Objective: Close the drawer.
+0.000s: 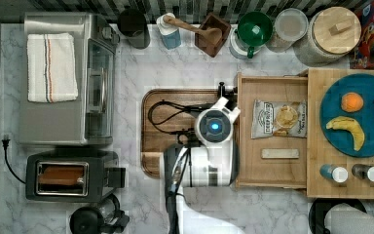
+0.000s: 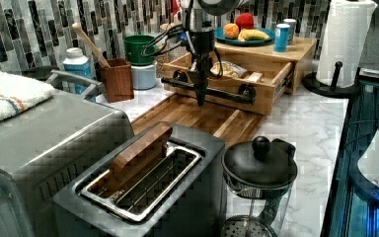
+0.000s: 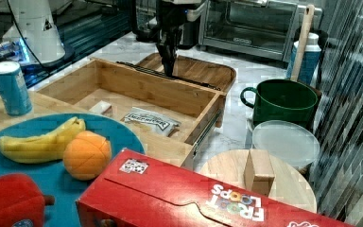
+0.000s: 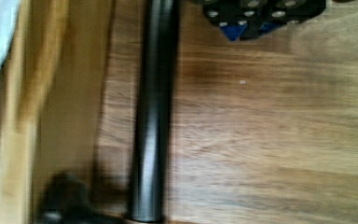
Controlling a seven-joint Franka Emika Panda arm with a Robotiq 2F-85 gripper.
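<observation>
The drawer is a light-wood box, pulled out from under the slab with the blue plate. Inside it lie a snack bag and a small pale bar. Its black bar handle runs across the front, seen close up in the wrist view. My gripper points straight down just outside the handle, over the brown cutting board. Its fingers look shut, with nothing between them. In the right view the gripper stands against the far side of the drawer front. The wrist hides part of the handle in the top view.
The slab carries a blue plate of fruit and two shakers. A toaster oven, a toaster and a French press stand beyond the cutting board. A green pot, jars and a utensil holder line the wall.
</observation>
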